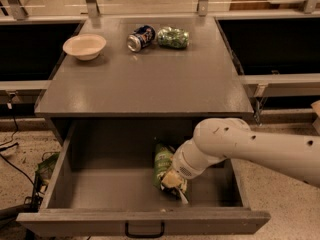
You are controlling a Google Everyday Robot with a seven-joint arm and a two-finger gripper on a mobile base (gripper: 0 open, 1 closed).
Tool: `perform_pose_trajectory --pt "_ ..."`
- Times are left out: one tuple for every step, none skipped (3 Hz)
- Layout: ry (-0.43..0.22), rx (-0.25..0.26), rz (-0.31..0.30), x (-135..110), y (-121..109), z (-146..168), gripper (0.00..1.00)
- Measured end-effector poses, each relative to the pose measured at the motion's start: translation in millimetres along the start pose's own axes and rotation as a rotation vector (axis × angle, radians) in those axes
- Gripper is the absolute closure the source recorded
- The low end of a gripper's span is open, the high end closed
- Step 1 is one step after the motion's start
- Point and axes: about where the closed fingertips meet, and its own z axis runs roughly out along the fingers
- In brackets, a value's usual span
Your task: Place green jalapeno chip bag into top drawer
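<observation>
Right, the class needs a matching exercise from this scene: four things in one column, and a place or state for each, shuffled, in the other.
1 bowl
2 soda can
3 green jalapeno chip bag
4 gripper

A on its side, beside the dark-green packet
B light green, in the open top drawer
C at the arm's tip, low in the drawer, by the bag
D cream, far left on the tabletop

Pairs: 1-D, 2-A, 3-B, 4-C
</observation>
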Motion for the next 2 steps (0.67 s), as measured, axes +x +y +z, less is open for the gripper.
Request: perform_pose_trajectory --pt "0.000 0.000 0.000 0.0 0.0 0.0 1.00" --pt "0.000 0.000 0.000 0.0 0.0 0.0 0.81"
